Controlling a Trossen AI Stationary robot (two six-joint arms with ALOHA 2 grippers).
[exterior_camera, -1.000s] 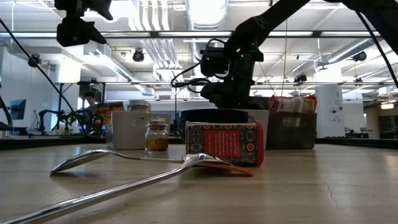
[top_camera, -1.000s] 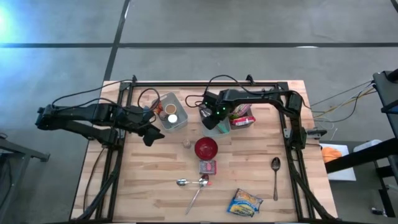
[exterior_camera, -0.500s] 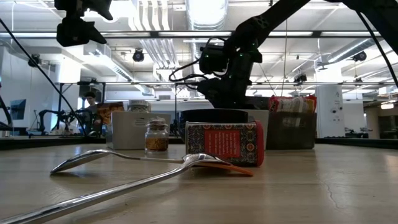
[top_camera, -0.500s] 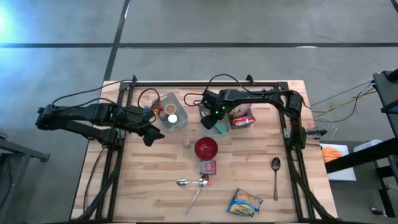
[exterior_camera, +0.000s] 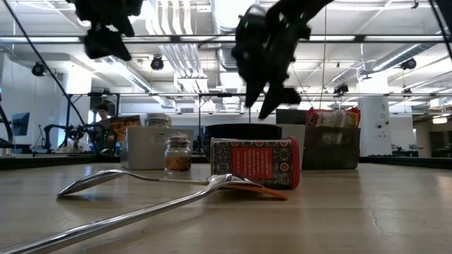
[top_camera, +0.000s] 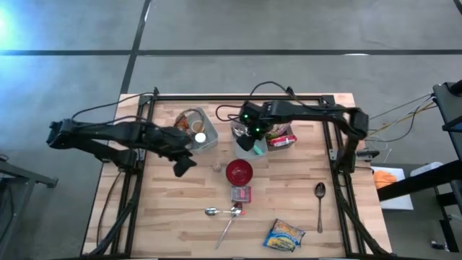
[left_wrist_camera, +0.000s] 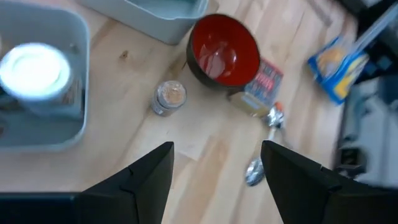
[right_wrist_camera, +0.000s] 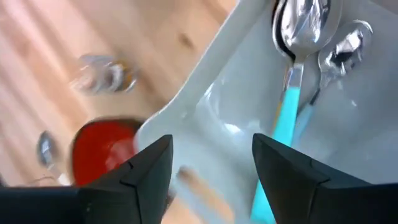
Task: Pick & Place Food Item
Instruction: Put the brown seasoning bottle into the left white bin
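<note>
Right wrist view, right gripper spread (nothing held), blue-handled spoon seen in grey bin just ahead.

Red bowl, patterned red box, yellow-blue packet, turquoise-handled spoon

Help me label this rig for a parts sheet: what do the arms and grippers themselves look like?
Both arms are black, slim and jointed, with loose black cables looping along them. The right arm carries small green lights near its wrist. Each gripper, left gripper and right gripper, ends in two flat, angular black fingers.
</note>
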